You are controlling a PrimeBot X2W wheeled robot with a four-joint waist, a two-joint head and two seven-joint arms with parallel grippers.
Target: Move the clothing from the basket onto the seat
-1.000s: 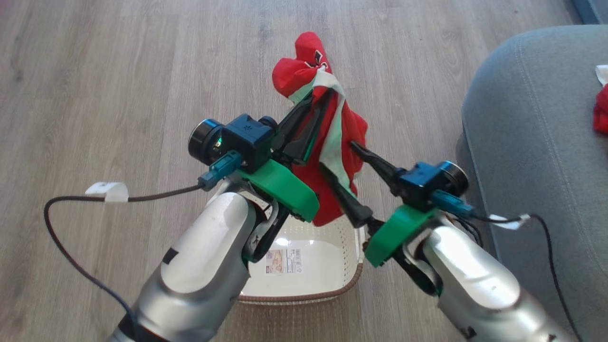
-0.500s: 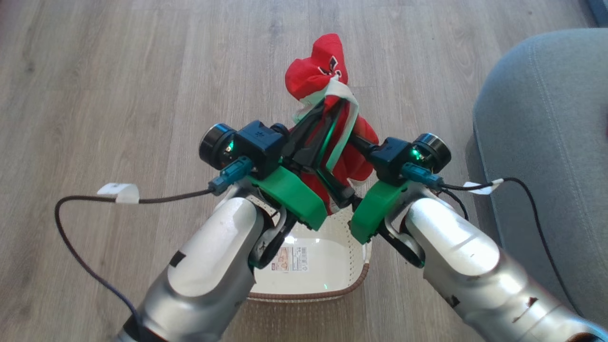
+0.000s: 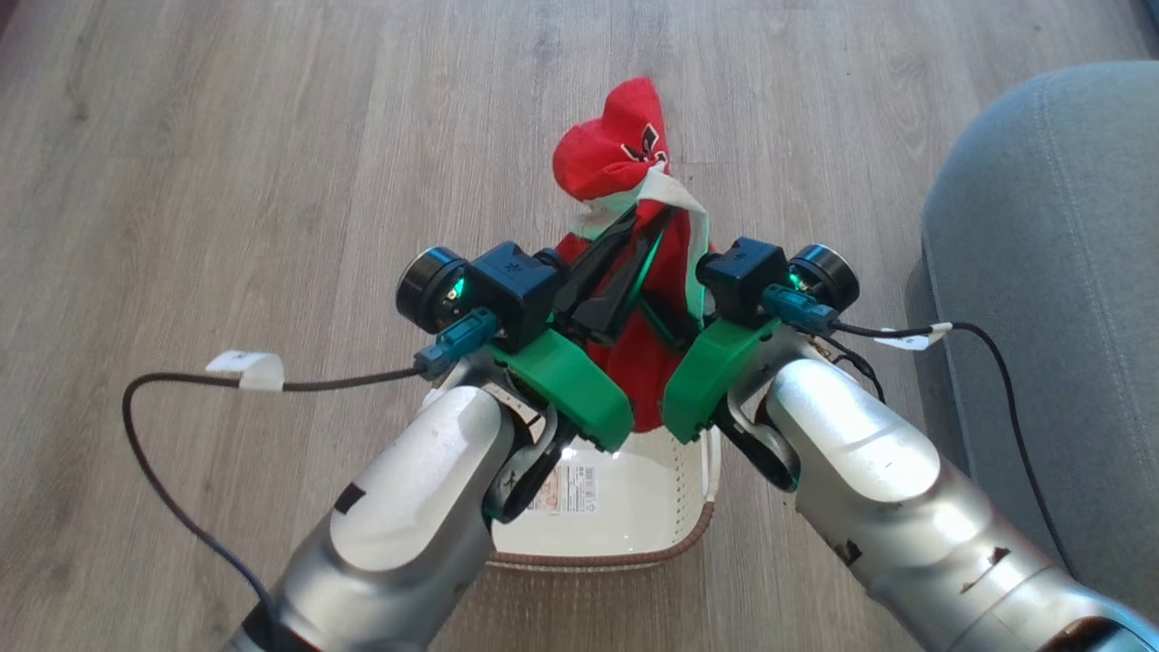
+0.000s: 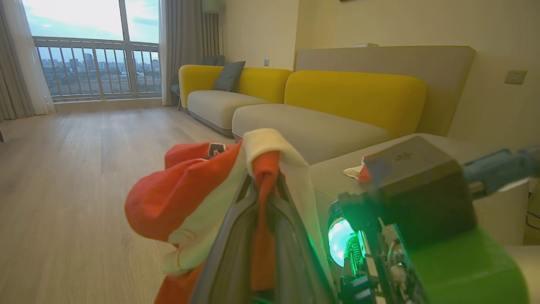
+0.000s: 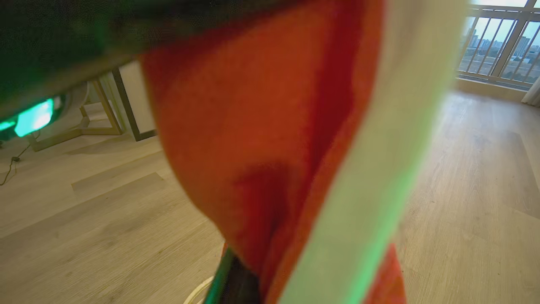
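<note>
Handover stage of the transfer: the clothing [image 3: 616, 149], a red garment with white trim, hangs bunched directly above the basket [image 3: 693, 489], its lower end hidden behind the two wrists just over the basket's open top. The left claw [image 4: 263, 183] is closed tight on a narrow fold of red cloth beside the white trim. The right claw [image 3: 672, 319] is pressed into the cloth from the side of the basket nearer the seat [image 3: 1041, 226]; it is closing on the fabric. A second garment [image 4: 354, 171] lies on the seat, well apart from the basket. Likely faults from here, as judged: the thin fold may slide out of the left claw if the two arms pull apart, dropping the piece onto the floor [image 3: 226, 181] beside the basket; the hanging tail may catch the basket's rim during a sideways carry and drag or tip it; and the wrists, nearly touching above the basket, may knock each other.
</note>
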